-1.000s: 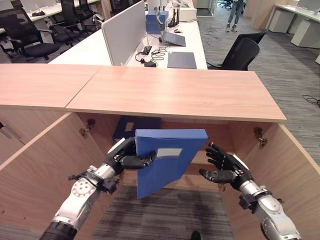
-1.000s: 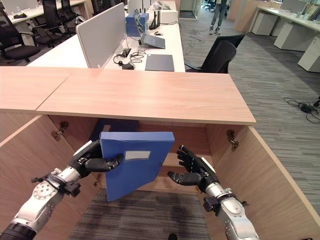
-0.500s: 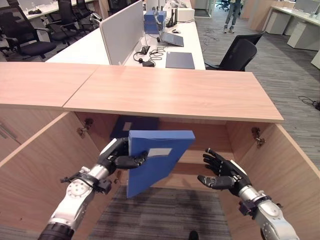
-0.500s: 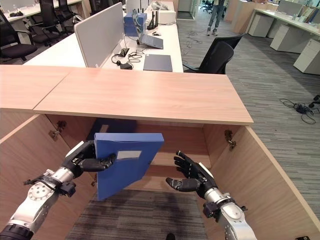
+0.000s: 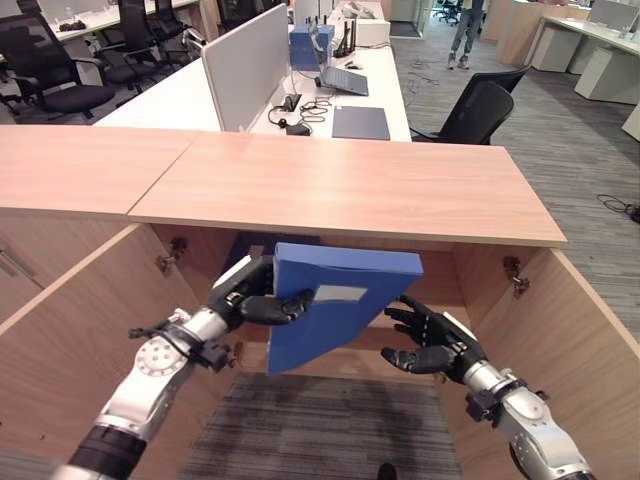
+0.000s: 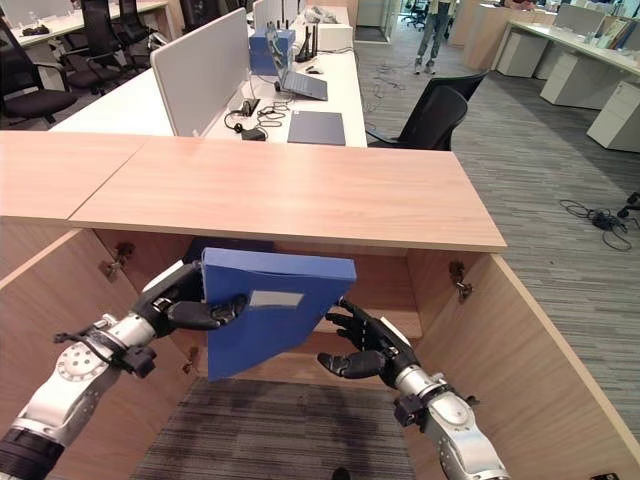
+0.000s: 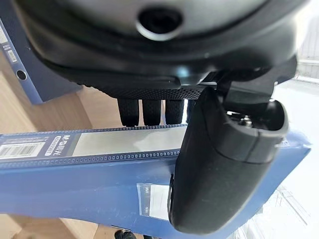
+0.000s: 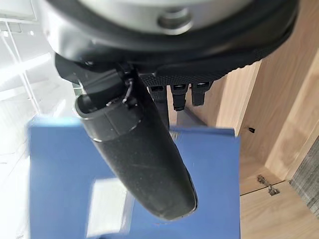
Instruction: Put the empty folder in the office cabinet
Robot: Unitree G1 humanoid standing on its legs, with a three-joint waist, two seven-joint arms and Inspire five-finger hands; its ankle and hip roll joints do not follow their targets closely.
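A closed blue folder point(image 5: 335, 305) with a pale label on its face hangs tilted in the open mouth of the wooden office cabinet point(image 5: 350, 190), just under its top's front edge.

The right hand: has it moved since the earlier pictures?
Yes. The right hand has moved left, away from the cabinet's right door hinge, close beside the blue folder.

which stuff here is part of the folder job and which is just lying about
In the job:
- blue folder, held in the left hand
- open cabinet
- right hand, open beside the folder

Lying about:
- second blue folder already inside the cabinet
- laptop on the desk behind
- black office chair
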